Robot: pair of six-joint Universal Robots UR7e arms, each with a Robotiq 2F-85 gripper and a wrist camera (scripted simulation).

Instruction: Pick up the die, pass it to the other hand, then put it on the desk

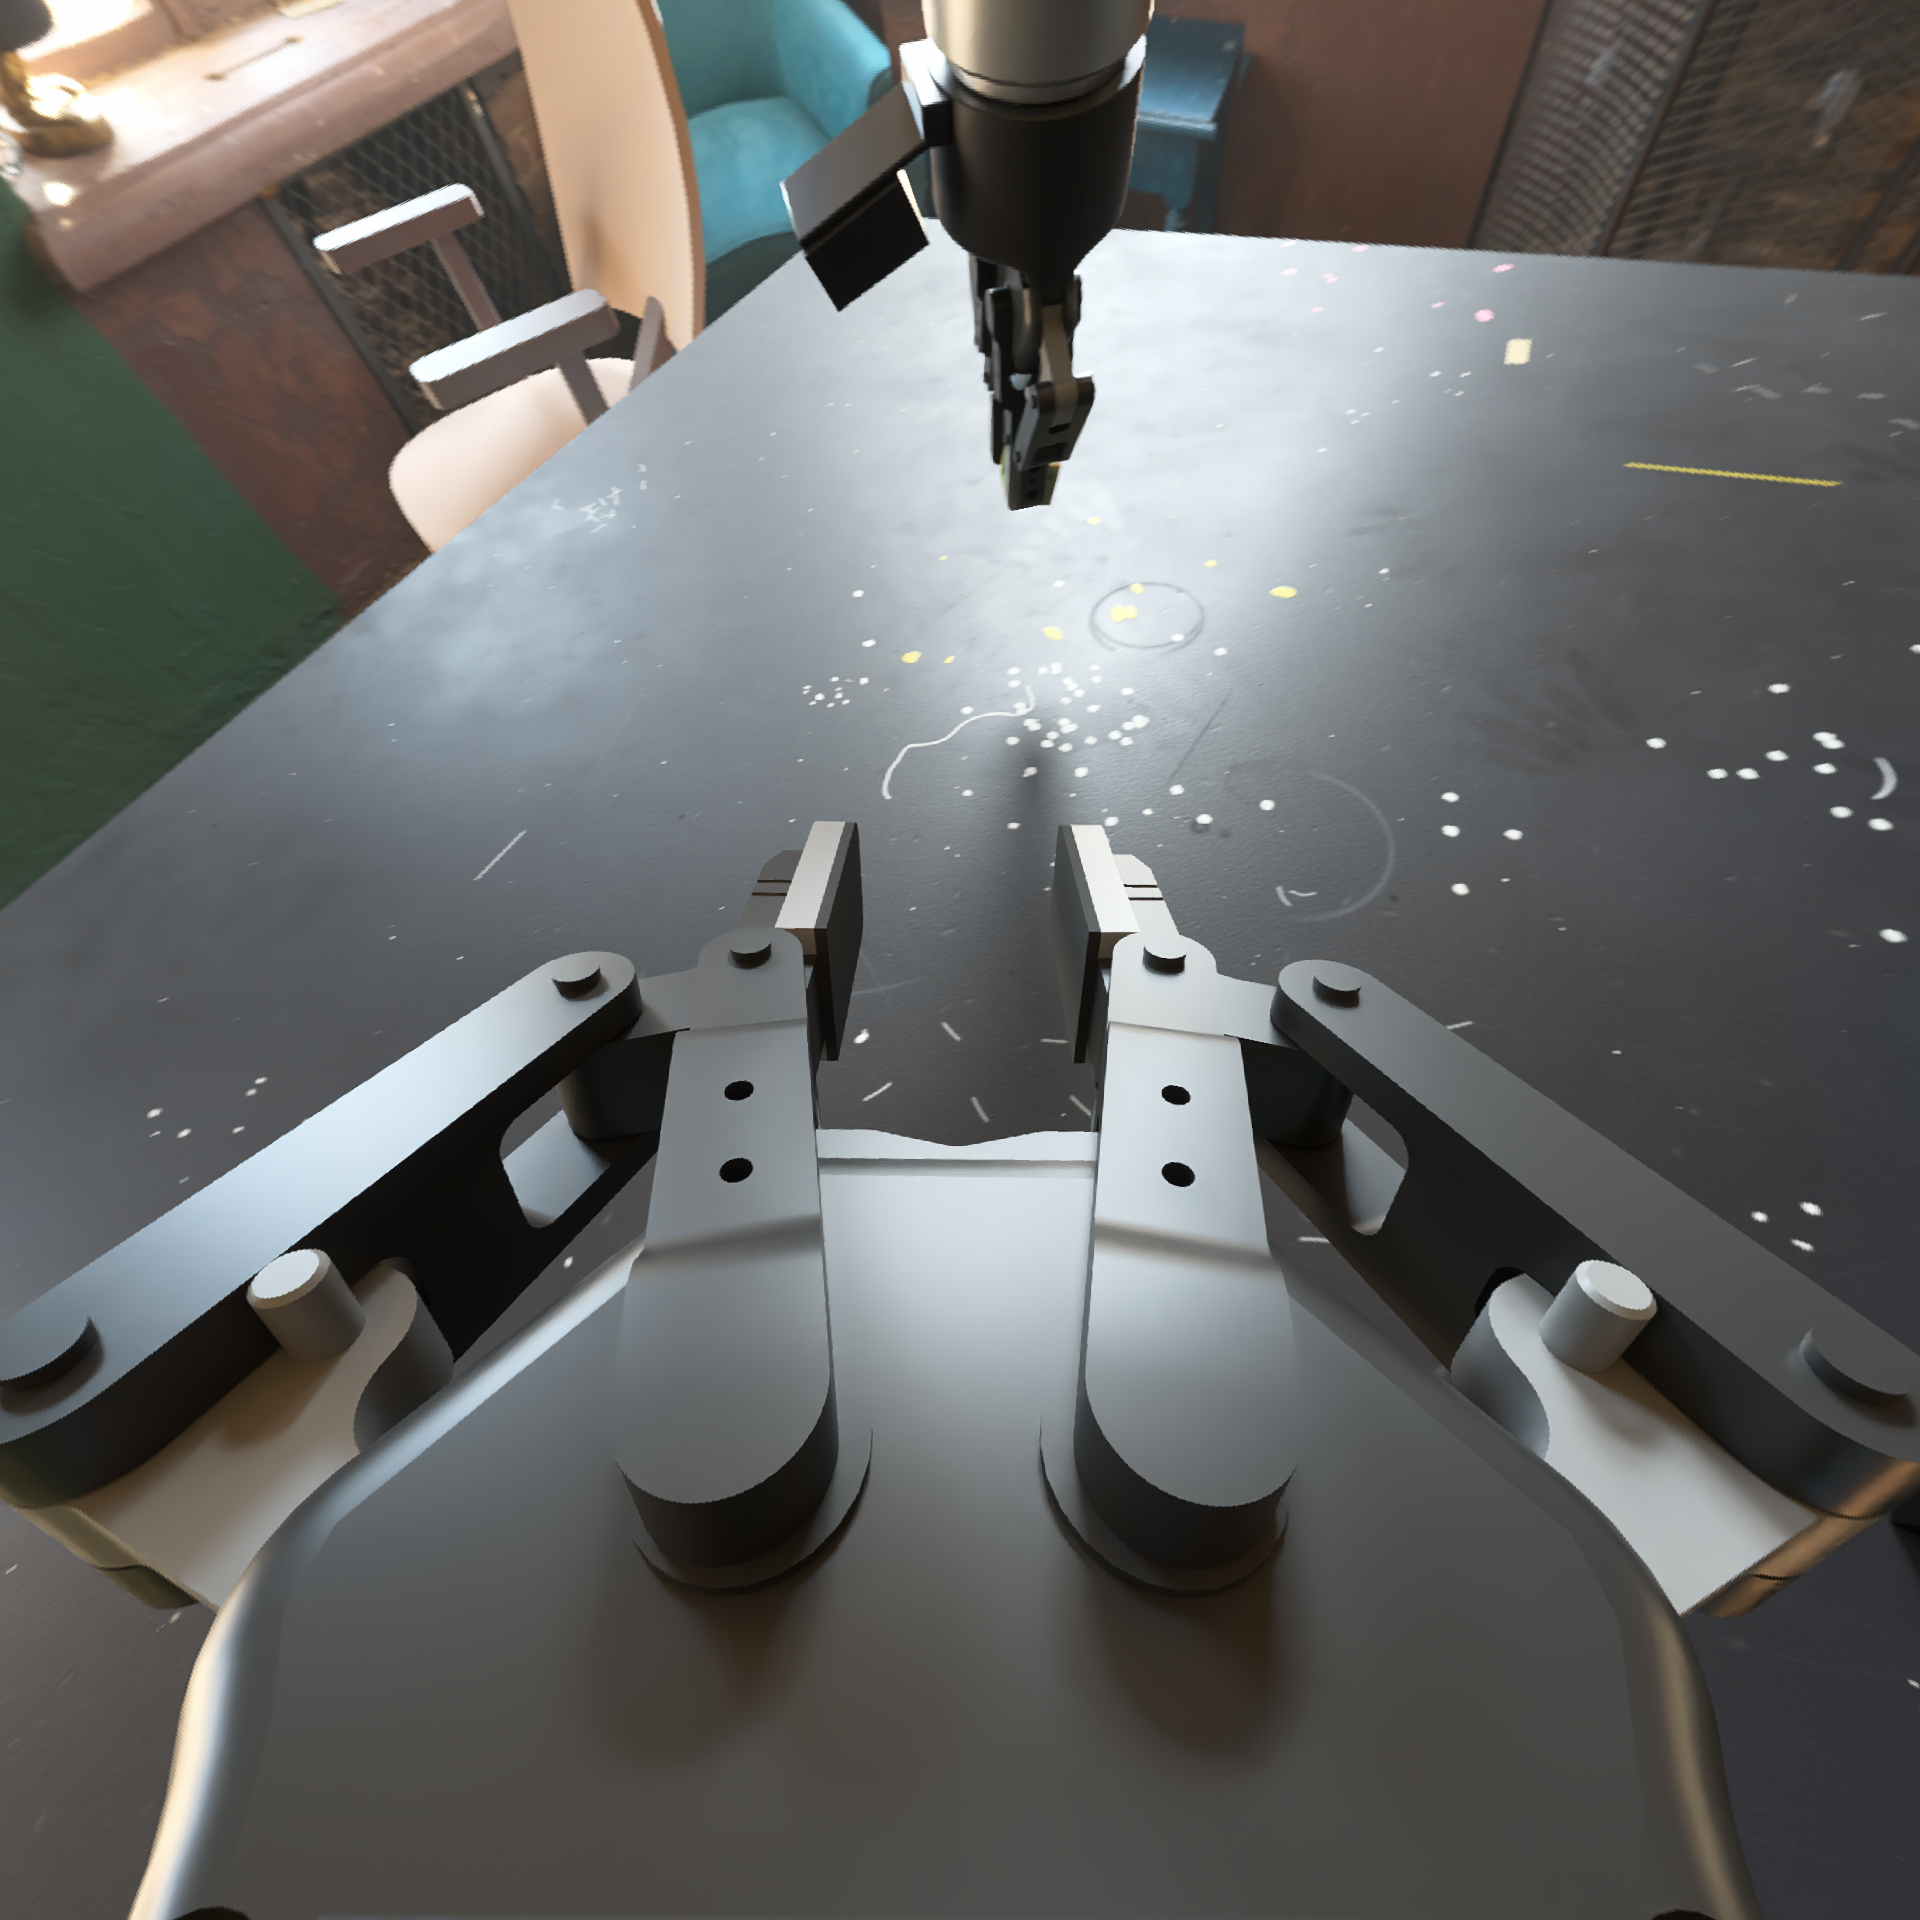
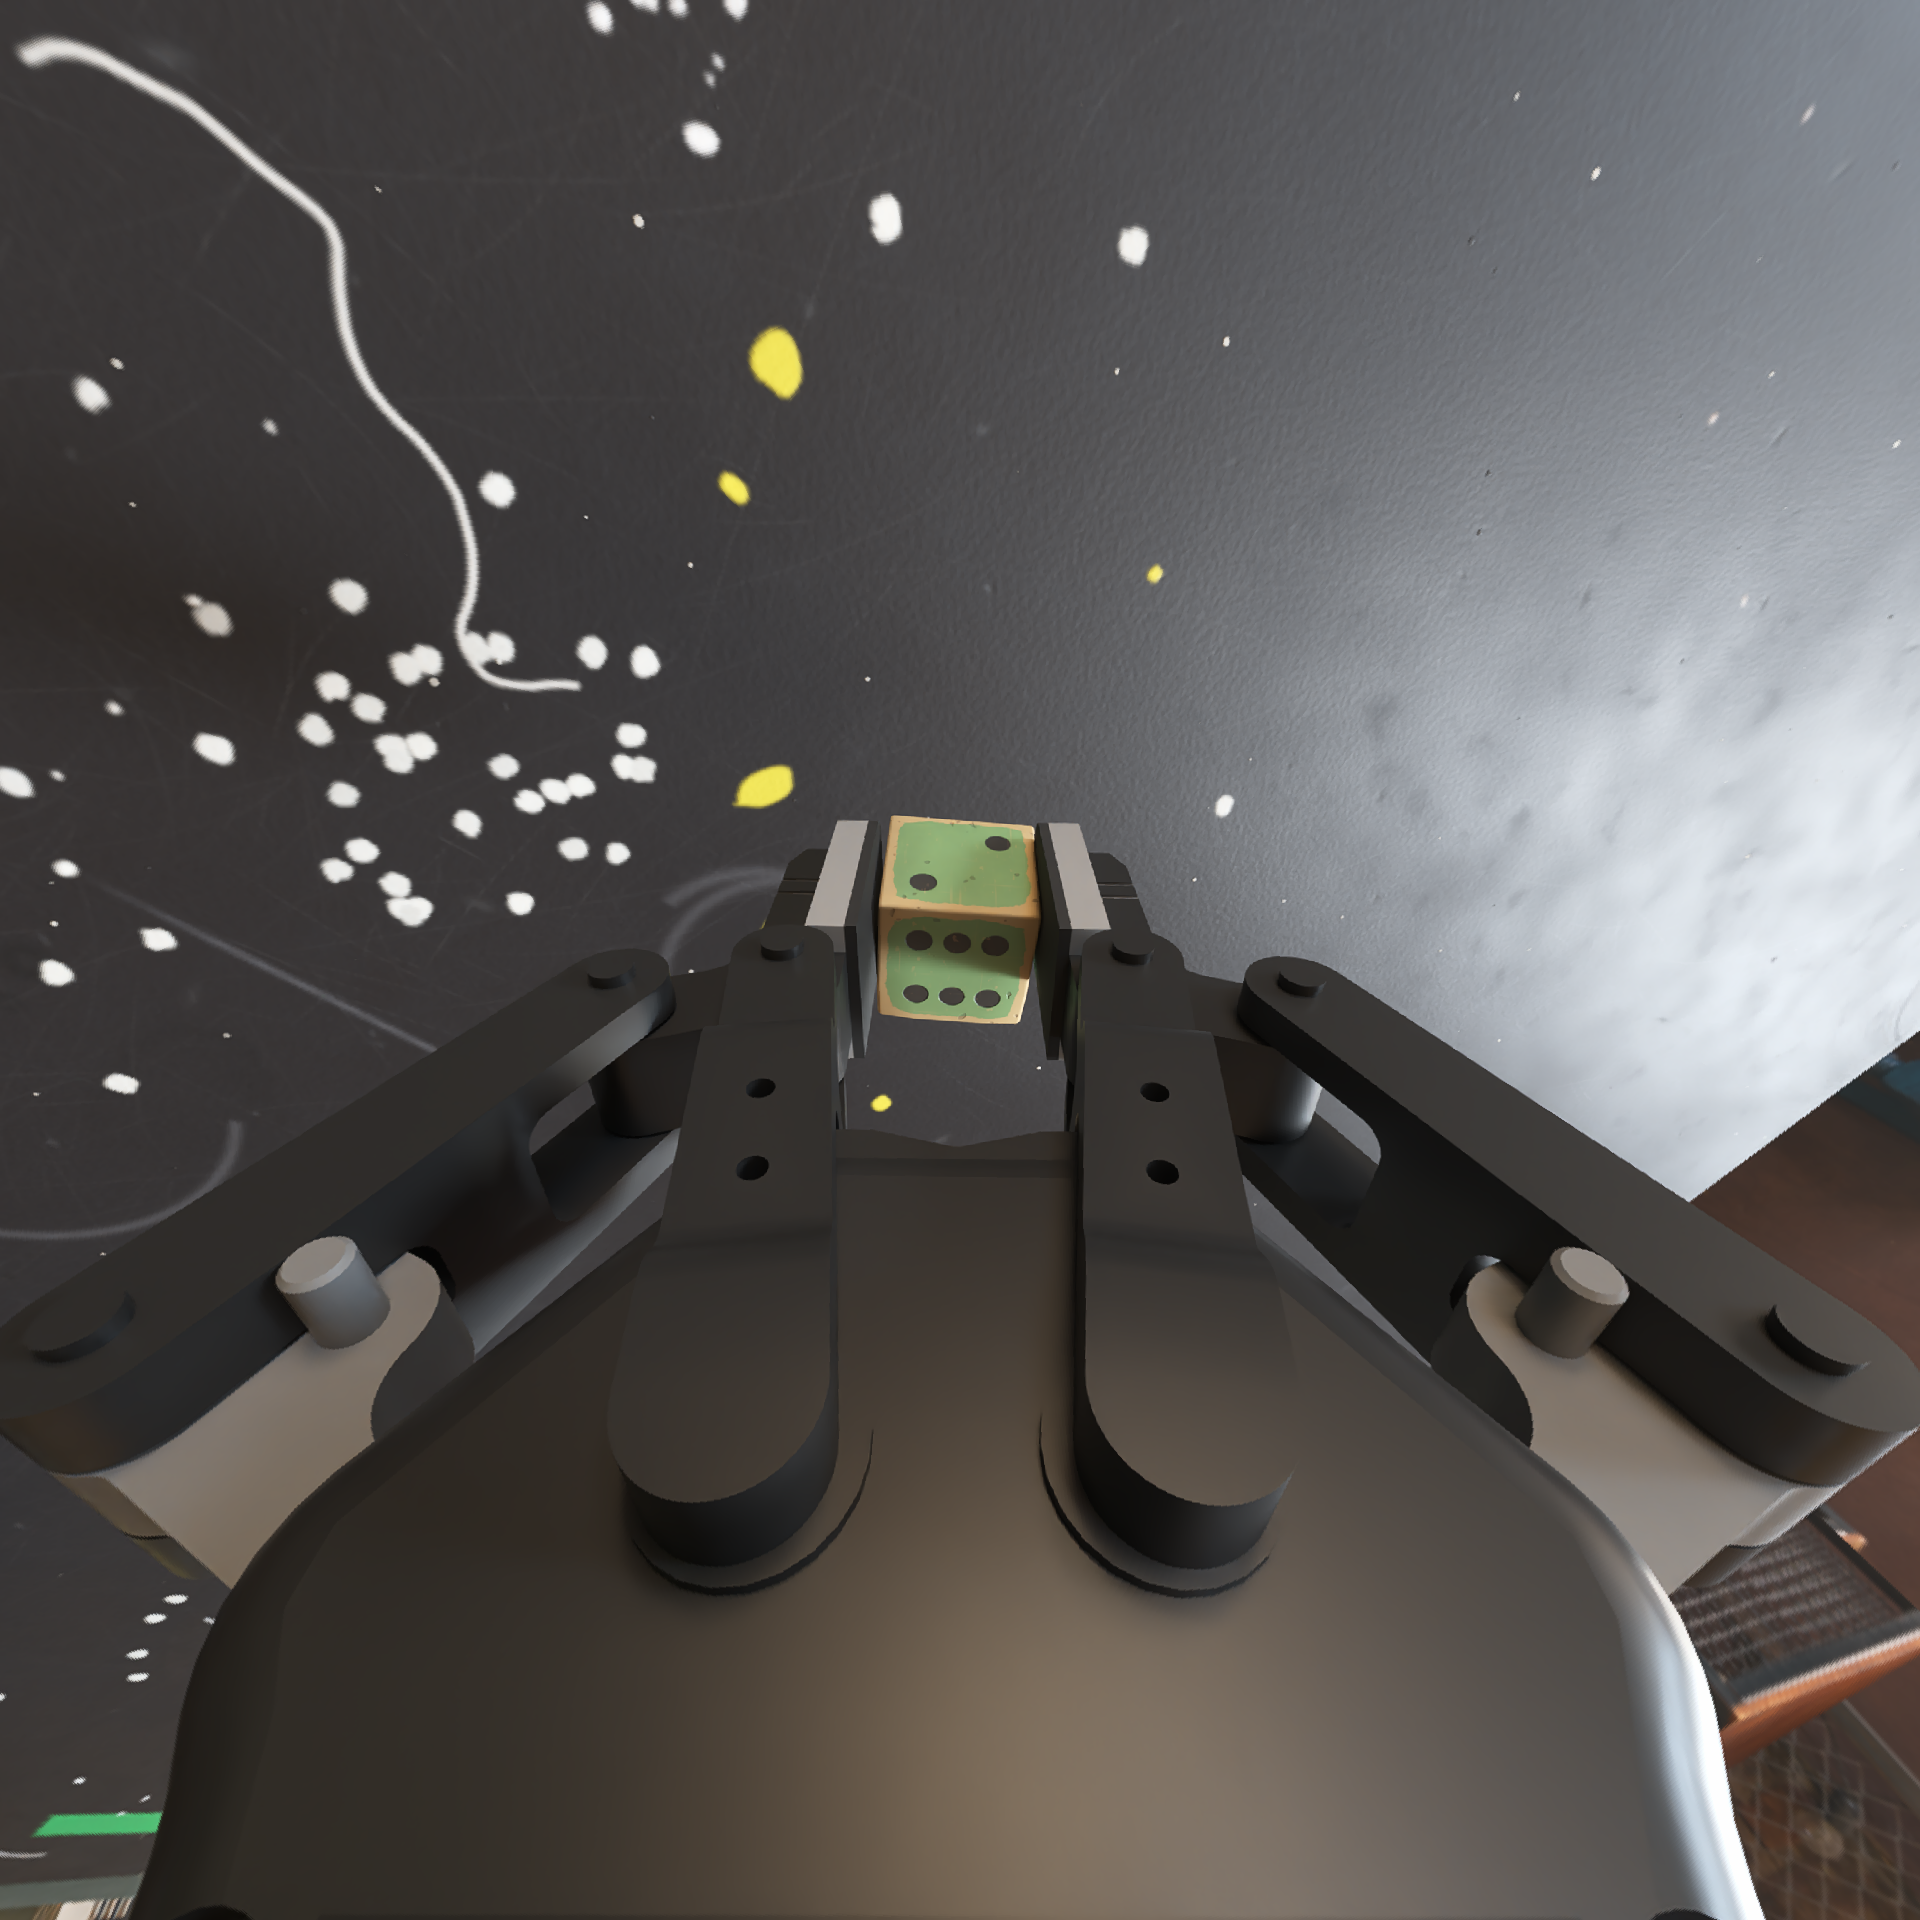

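Right gripper (image 2: pixel 956 914) clamps your green, tan-edged die (image 2: pixel 958 914) above the dark speckled desk (image 2: pixel 1351 416): pickup done. Left gripper (image 1: pixel 956 914) sits near, parted and empty. You've handover and placing left.

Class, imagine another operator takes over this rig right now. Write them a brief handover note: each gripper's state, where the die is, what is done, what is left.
Right gripper: shut on the green die, held between its pads in the air above the dark desk.
Left gripper: open and empty, low over the desk, facing the right one.
Done: die picked up.
Left: pass it to the left gripper, then set it on the desk.
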